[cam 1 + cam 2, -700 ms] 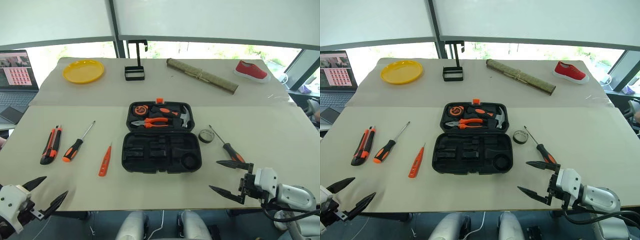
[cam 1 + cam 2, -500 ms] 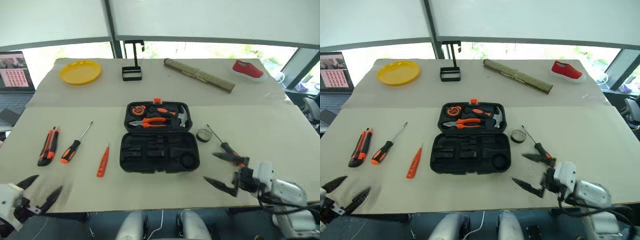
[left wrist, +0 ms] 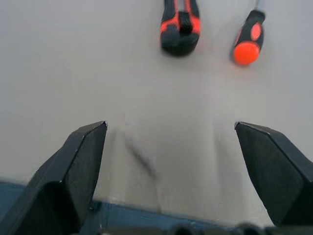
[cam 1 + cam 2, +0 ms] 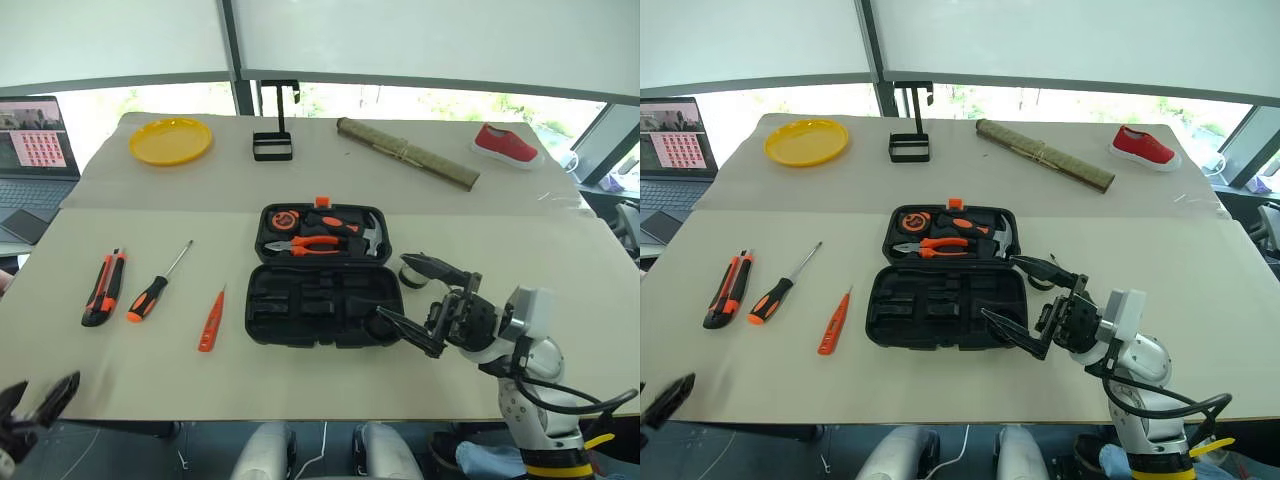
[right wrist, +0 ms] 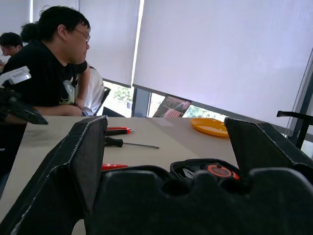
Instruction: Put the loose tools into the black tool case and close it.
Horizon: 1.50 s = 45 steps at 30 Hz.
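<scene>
The black tool case (image 4: pixel 322 305) lies open mid-table, its near half showing bare moulded slots. Left of it lie the utility knife (image 4: pixel 102 288), a screwdriver (image 4: pixel 155 287) and the orange tester screwdriver (image 4: pixel 211 321). The tape roll (image 4: pixel 410 272) sits by the case's right end, partly behind my right gripper (image 4: pixel 392 288), which is open, points left and hovers over that end. My left gripper (image 3: pixel 171 123) is open above the near left table edge, just short of the knife's butt (image 3: pixel 179 29) and the screwdriver handle (image 3: pixel 246 41).
Pliers, hammer and tape measure sit in the case's far half (image 4: pixel 320 232). At the back stand a yellow plate (image 4: pixel 170 141), a black wire stand (image 4: pixel 273 145), a rolled mat (image 4: pixel 405 153) and a red shoe (image 4: pixel 505 145). A laptop (image 4: pixel 30 140) and a seated person (image 5: pixel 49 73) are on the left.
My right gripper has swung left from the near right edge to the case's right end, covering the tools there. The left gripper has sunk toward the picture's lower left corner.
</scene>
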Tool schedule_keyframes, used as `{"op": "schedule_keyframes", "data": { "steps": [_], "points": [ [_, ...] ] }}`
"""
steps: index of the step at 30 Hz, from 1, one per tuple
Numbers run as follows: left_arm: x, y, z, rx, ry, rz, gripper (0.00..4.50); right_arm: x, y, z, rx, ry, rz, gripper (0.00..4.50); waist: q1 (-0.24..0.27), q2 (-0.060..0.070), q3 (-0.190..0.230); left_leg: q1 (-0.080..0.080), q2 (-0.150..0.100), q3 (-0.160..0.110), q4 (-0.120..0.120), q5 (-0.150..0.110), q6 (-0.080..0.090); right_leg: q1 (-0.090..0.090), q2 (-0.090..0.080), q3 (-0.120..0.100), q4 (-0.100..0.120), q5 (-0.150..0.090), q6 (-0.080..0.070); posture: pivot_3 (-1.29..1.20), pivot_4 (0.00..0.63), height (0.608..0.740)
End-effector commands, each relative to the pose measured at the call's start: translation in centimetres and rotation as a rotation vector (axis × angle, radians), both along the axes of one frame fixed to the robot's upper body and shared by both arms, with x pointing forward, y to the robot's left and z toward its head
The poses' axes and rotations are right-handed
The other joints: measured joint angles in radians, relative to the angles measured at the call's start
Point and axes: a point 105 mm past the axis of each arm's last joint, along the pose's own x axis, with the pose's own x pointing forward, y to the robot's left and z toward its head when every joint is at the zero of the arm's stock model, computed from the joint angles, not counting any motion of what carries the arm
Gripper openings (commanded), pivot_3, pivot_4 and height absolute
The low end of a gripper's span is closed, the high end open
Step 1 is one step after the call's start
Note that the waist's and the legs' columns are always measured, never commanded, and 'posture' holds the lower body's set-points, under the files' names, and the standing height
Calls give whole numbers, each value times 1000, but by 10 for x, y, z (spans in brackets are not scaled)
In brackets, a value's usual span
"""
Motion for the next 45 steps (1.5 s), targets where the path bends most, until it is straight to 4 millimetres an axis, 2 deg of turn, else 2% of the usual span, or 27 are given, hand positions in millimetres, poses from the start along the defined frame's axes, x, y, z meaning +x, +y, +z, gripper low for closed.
{"op": "schedule_keyframes", "data": {
  "steps": [1,4,9,12,15,18,21,25,26,29,32,35,37,39,42,45],
  "points": [
    [46,-22,25,35,43,-117,4500,-4,5,10,7,-53,25,4435,0,0,0,1,0,0,0,0,0,0,2,0,1,0,0,0,150,740],
    [77,-34,25,74,133,-169,4500,-3,8,8,3,-49,31,4435,-3,0,0,4,-1,1,0,1,-1,1,10,1,2,1,-1,0,150,740],
    [118,-44,20,75,169,-183,4500,-1,11,6,-1,-44,27,4435,-30,1,1,5,-1,6,-2,-2,-6,1,13,6,6,2,-3,0,150,740],
    [127,-45,9,101,256,-189,4500,0,11,7,-4,-45,15,4435,-36,1,0,3,1,6,-3,-3,-8,-4,15,6,7,3,-6,0,150,740],
    [127,-38,1,126,315,-173,4500,0,9,7,-9,-49,0,4435,-40,1,0,-4,1,8,-3,-3,-9,-13,15,9,9,3,-7,0,150,740],
    [122,-35,-5,125,350,-173,3769,0,5,7,-12,-48,-21,4500,-36,1,0,-4,2,8,-3,-3,-9,-14,14,9,9,3,-7,0,150,740],
    [119,-34,-13,109,368,-175,2539,-1,3,5,-15,-43,-32,4500,-33,1,0,-4,1,8,-3,-3,-9,-13,12,9,9,3,-7,0,150,740],
    [125,-37,-17,94,332,-197,1131,-1,2,4,-18,-38,-41,4500,-30,3,-1,-3,1,8,-3,-3,-9,-13,10,9,9,3,-7,0,150,740],
    [126,-36,-15,93,316,-200,892,-2,1,3,-21,-38,-42,4500,-28,3,-1,-3,1,8,-3,-3,-9,-12,8,10,9,3,-7,0,150,740],
    [136,-42,8,139,165,-280,881,-1,-2,3,-40,-38,-50,4500,-23,3,-1,-3,2,8,-3,-3,-9,-13,8,10,9,4,-7,0,150,740],
    [145,-70,49,220,-74,-503,881,1,-10,4,-66,-28,-71,4500,-17,2,0,-5,2,8,-2,-3,-9,-13,7,9,8,4,-8,0,150,740],
    [143,-118,77,311,-234,-846,881,2,-22,5,-103,-7,-97,4500,-11,2,0,-6,3,8,-2,-3,-9,-13,4,9,6,5,-9,0,150,740],
    [138,-159,73,444,-216,-1151,881,3,-31,2,-138,18,-119,4500,-5,2,0,-7,3,8,-2,-3,-9,-13,4,10,5,5,-9,0,150,740],
    [141,-181,64,527,-183,-1306,881,4,-36,0,-166,41,-124,4500,6,2,-1,-8,1,8,-1,-2,-8,-12,3,7,5,5,-9,0,150,740],
    [160,-208,56,591,-157,-1396,881,6,-38,-5,-216,86,-114,4500,1,5,-2,-7,1,13,-1,-2,-5,-11,9,8,4,6,-6,0,150,740],
    [171,-219,43,677,-94,-1456,881,6,-38,-6,-242,99,-110,4500,-16,3,-1,-9,2,14,1,-2,-4,-12,15,9,5,7,-6,0,150,740]
  ]
}}
